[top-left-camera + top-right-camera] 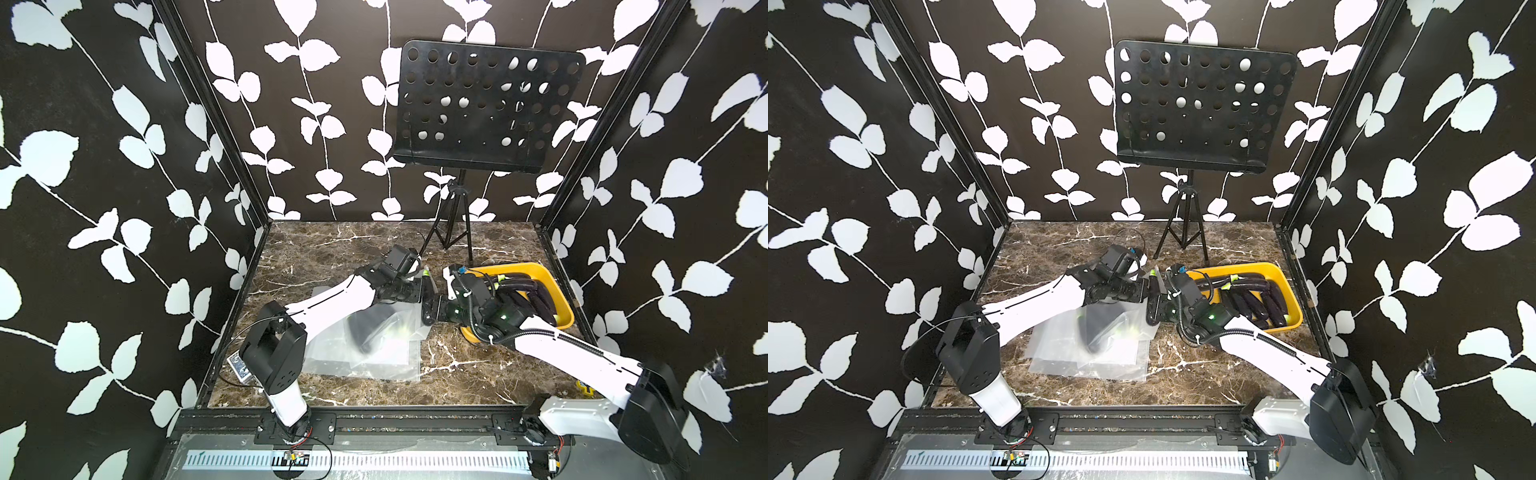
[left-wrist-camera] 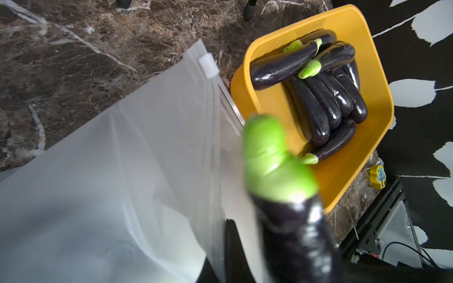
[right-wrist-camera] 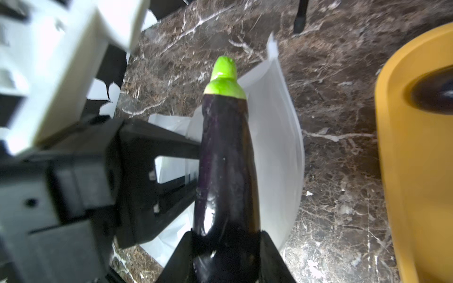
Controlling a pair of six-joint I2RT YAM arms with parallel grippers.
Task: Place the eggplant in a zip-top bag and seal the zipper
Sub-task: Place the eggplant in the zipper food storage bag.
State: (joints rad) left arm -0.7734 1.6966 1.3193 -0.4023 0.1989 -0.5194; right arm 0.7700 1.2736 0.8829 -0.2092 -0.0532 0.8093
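The right claw [image 3: 225, 247], partly closed, grips the dark end of an eggplant [image 3: 226, 159] at the raised mouth of the zip-top bag [image 2: 122, 159]. The left claw [image 1: 424, 287] is pinched fully closed on that bag's edge, near the yellow bin [image 2: 355, 36] on the desk [image 2: 73, 61].

It's a lab booth (patterned walls [image 1: 104, 187], marble tabletop [image 1: 332, 245]).

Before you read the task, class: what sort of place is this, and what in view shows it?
Probably a robot test booth, not a kitchen: the left arm and right arm mounted on a front rail, leaf-patterned walls boxing in a marble-look tabletop, and a yellow bin of eggplants.
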